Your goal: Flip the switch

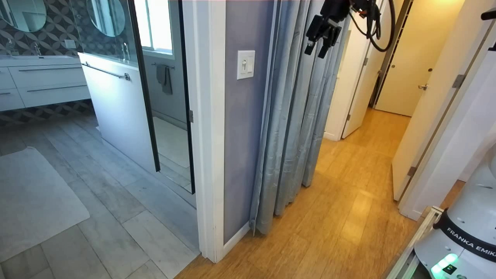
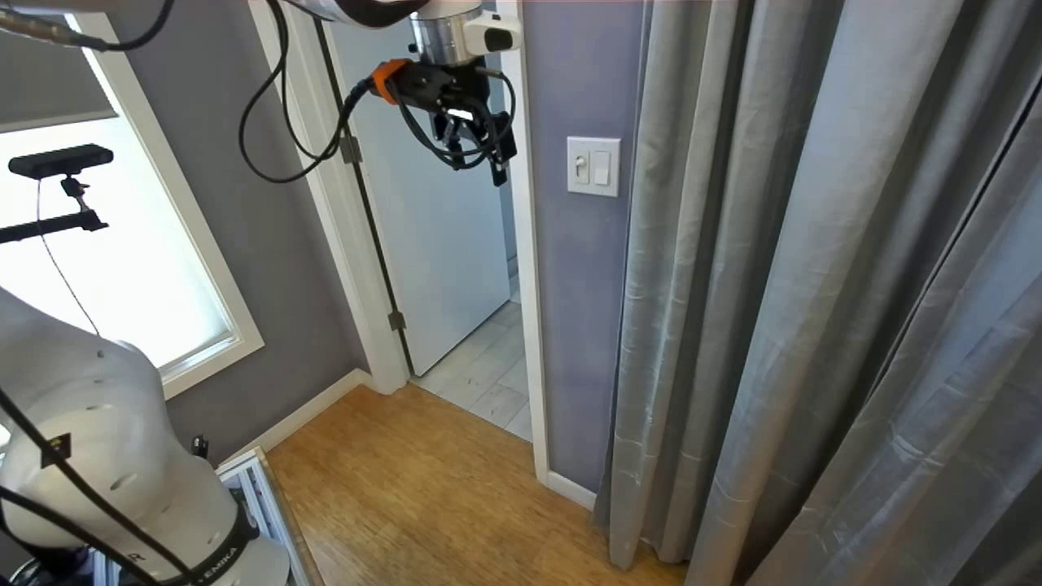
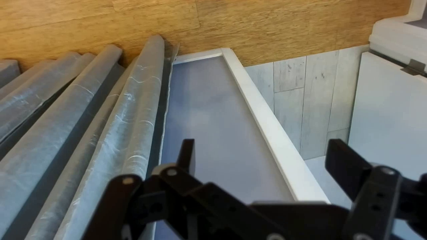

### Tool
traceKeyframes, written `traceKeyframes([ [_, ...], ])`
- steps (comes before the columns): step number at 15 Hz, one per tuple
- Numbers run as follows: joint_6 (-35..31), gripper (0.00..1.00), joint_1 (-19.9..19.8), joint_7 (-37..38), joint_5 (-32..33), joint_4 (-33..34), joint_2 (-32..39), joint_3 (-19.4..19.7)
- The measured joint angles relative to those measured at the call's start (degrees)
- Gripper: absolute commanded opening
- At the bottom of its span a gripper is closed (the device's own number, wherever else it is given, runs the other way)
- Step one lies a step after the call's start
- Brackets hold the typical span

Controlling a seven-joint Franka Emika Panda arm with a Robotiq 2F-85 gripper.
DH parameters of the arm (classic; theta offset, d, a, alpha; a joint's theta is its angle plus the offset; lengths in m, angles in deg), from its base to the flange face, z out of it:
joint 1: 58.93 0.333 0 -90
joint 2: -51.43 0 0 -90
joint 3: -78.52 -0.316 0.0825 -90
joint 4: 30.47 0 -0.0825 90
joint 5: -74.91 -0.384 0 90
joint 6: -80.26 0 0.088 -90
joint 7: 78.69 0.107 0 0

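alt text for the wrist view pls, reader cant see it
Open, empty black gripper in the foreground, grey-lavender wall beyond it. Grey curtain at left, white trim and pale door at right, wooden floor along the top.

In an exterior view, the wood floor [image 1: 325, 232] meets the grey floor [image 1: 106, 186] along a straight edge, and on the grey floor one pale mat [image 1: 37, 201] is lying flat.

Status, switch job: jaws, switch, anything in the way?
Gripper: jaws open, empty, apart from the switch plate. Switch plate fully visible in both exterior views; rocker position: can't tell. Curtain hangs beside the plate, not over it.
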Motion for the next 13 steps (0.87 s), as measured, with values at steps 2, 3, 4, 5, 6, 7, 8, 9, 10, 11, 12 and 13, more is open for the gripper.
traceKeyframes([
  [2,-2.2,1.00,0.7,0.0,1.0,-3.7,-3.1,-0.8],
  [3,-3.1,1.00,0.9,0.0,1.3,-5.1,-4.4,-1.0],
  [4,-3.6,1.00,1.0,0.0,1.4,-6.1,-5.2,-1.2],
  [5,-3.9,1.00,1.0,0.0,1.5,-6.8,-5.8,-1.2],
  [6,-4.1,1.00,1.0,0.0,1.5,-7.1,-6.0,-1.2],
  [7,-4.2,1.00,1.0,0.0,1.5,-7.2,-6.1,-1.2],
  [8,-4.2,1.00,1.0,0.0,1.5,-7.3,-6.1,-1.2],
  [9,-4.3,1.00,1.0,0.0,1.5,-7.4,-6.1,-1.2],
  [10,-4.3,1.00,1.0,0.0,1.5,-7.5,-6.1,-1.2],
  [11,-4.4,1.00,1.0,0.0,1.5,-7.5,-6.1,-1.2],
  [12,-4.4,1.00,1.0,0.0,1.5,-7.5,-6.1,-1.2],
  [13,-4.4,1.00,1.0,0.0,1.5,-7.5,-6.1,-1.2],
])
